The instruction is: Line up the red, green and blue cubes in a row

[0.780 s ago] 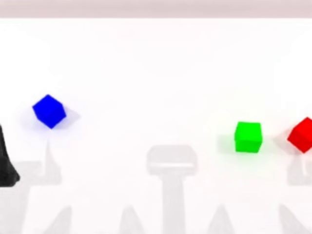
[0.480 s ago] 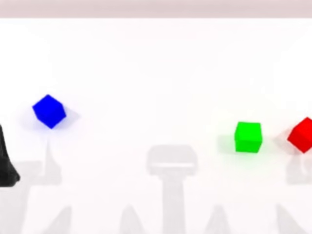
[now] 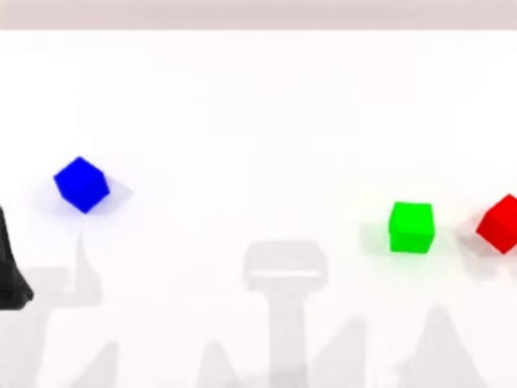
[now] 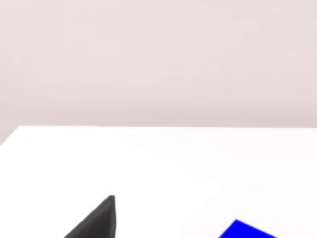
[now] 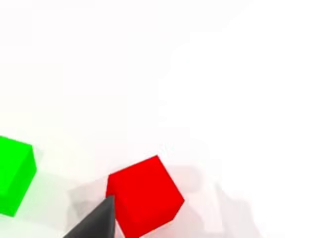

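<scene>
The left arm shows in the top view only as a dark, tapering black shape at the far left edge, low in the picture. Its own wrist view shows a single pointed black fingertip of the left tool, angled upward above the white worktop. The right arm does not show from above. Its wrist view shows one pointed black fingertip of the right tool.
</scene>
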You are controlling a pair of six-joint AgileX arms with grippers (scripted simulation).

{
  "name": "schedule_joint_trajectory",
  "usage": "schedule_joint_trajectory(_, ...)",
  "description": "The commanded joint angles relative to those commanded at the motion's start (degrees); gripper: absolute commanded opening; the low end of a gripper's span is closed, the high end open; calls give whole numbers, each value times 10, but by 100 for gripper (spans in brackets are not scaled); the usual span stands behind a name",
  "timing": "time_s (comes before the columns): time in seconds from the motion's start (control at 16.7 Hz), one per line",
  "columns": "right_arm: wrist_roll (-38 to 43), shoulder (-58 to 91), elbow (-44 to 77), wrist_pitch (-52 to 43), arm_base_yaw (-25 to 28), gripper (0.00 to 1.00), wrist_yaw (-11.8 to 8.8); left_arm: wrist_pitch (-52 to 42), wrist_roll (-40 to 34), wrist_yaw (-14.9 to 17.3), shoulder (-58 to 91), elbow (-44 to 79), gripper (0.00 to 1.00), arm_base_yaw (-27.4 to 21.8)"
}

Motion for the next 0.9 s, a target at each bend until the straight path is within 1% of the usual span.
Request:
schedule_joint_trajectory(0.3, -86, 309, 208, -167, 12, 100, 3, 0, 0, 0, 0, 0, 100, 0)
schedule_joint_trajectory(0.48, -133, 461, 321, -257, 20, 100, 4, 0, 0, 0, 0, 0, 100, 0)
schedule_joint_trajectory(0.72, -180, 620, 447, -348, 27, 100, 3, 0, 0, 0, 0, 0, 100, 0)
schedule_joint_trajectory(0.9, -202, 695, 508, -388, 30, 100, 2, 0, 0, 0, 0, 0, 100, 0)
